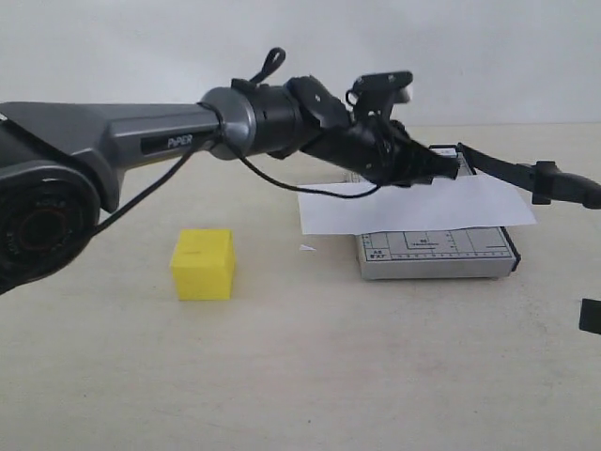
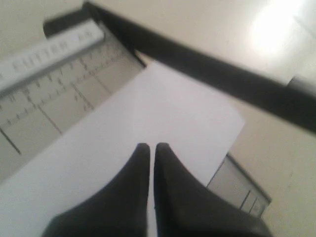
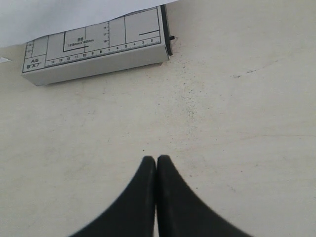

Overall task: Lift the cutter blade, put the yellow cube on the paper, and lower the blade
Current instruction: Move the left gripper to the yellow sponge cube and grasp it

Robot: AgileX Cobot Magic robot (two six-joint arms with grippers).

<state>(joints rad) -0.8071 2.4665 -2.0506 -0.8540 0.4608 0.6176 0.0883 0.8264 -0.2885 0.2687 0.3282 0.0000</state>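
A pale beige counter (image 1: 310, 376) fills the lower part of the exterior view, with a plain light wall behind it. A big grey and black left arm (image 1: 122, 136) reaches from the left edge across to the upper middle of the frame. Its left fingers (image 2: 131, 192) are pressed together with nothing between them, hovering over the paper (image 1: 413, 207). That white sheet lies right of centre across a small grey ruled trimmer base (image 1: 437, 254) and overhangs the base on its left side. The cutter blade (image 1: 512, 174), a long thin black bar, starts near the arm's tip and slants down toward the right edge of the frame, lifted off the base and apart from the fingers. The yellow cube (image 1: 203, 264) sits on the bare counter at lower left of centre, well apart from the paper and trimmer. The right fingers (image 3: 143, 197) are also closed on nothing, above bare counter near the base. A tiny white scrap (image 1: 307, 248) lies between cube and trimmer.
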